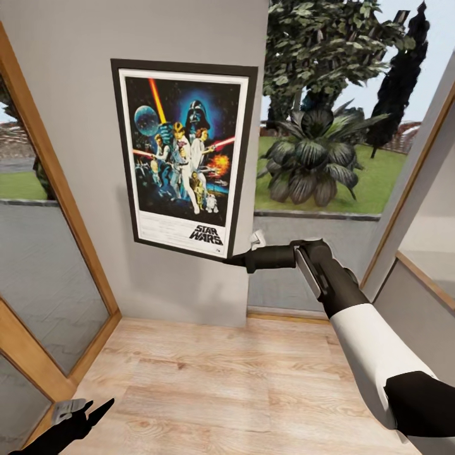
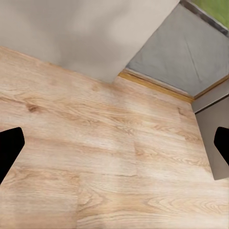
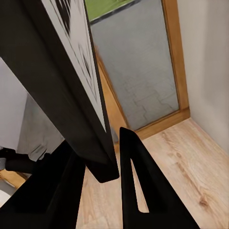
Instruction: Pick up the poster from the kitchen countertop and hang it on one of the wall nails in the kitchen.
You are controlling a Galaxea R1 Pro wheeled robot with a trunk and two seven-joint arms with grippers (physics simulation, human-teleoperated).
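Note:
The Star Wars poster (image 1: 183,158) is held upright in the air in front of the light-grey wall (image 1: 82,44), slightly tilted. My right gripper (image 1: 234,258) is shut on its lower right corner, reaching in from the right. In the right wrist view the poster's black edge (image 3: 62,71) runs between the two dark fingers (image 3: 138,181). My left gripper (image 1: 88,414) hangs low over the floor and is open, with its fingertips (image 2: 9,148) far apart and nothing between them. Any wall nail is hidden or too small to see. The kitchen countertop is out of view.
A wood-framed glass door (image 1: 44,265) flanks the wall section on the left. To the right is a window (image 1: 328,126) onto plants and lawn, with another wooden frame (image 1: 411,183). Light wood floor (image 1: 240,385) lies below.

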